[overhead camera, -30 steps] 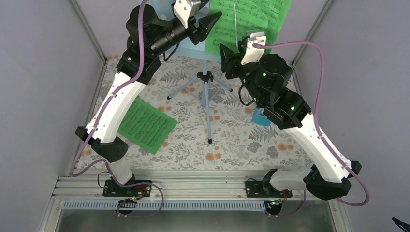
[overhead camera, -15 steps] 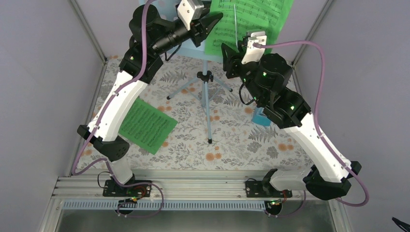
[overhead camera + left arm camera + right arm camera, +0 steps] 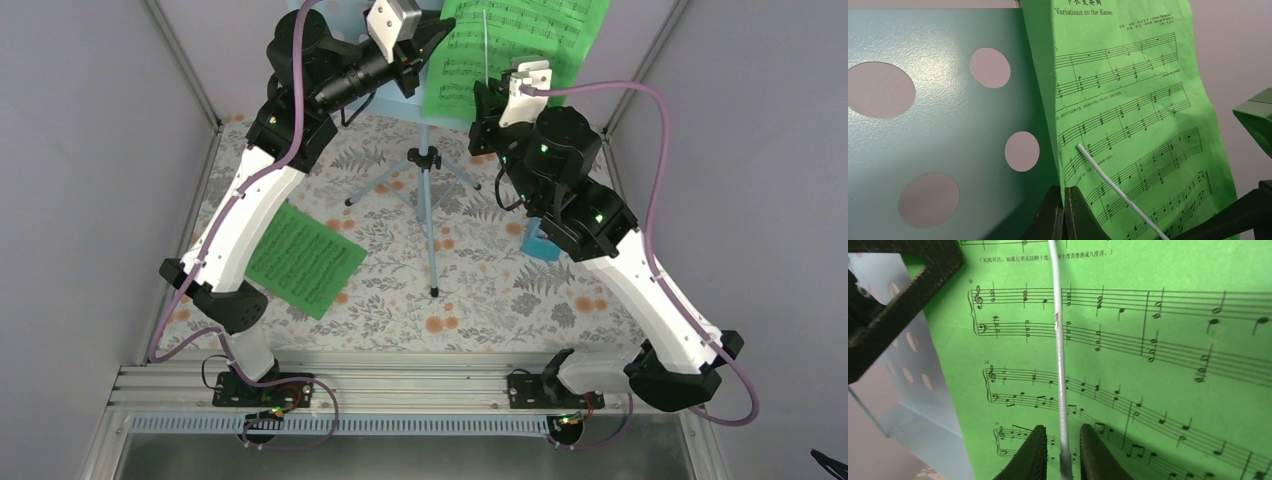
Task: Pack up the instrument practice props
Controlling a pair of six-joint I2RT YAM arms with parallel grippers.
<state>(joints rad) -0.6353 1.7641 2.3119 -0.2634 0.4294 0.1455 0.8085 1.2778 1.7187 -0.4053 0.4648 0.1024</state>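
Note:
A bright green sheet-music page (image 3: 530,40) (image 3: 1138,100) (image 3: 1148,365) leans on the pale blue music stand, whose hole-punched desk (image 3: 938,125) rises on a tripod pole (image 3: 430,230). My left gripper (image 3: 1064,189) (image 3: 437,35) is shut on that page's left edge. A thin white retaining rod (image 3: 1060,340) (image 3: 1113,185) lies across the page. My right gripper (image 3: 1060,430) (image 3: 483,100) straddles the rod's lower part, its jaws narrow with a small gap on each side. A second green page (image 3: 303,258) lies flat on the table at the left. The blue metronome (image 3: 540,243) peeks out under the right arm.
The floral tablecloth (image 3: 470,300) covers the table between grey enclosure walls (image 3: 90,200). The stand's tripod legs (image 3: 380,185) spread at the middle back. An aluminium rail (image 3: 420,385) carrying both arm bases runs along the near edge.
The left jaws have closed onto the page's edge. The right gripper has moved slightly, and its jaws have narrowed round the white rod.

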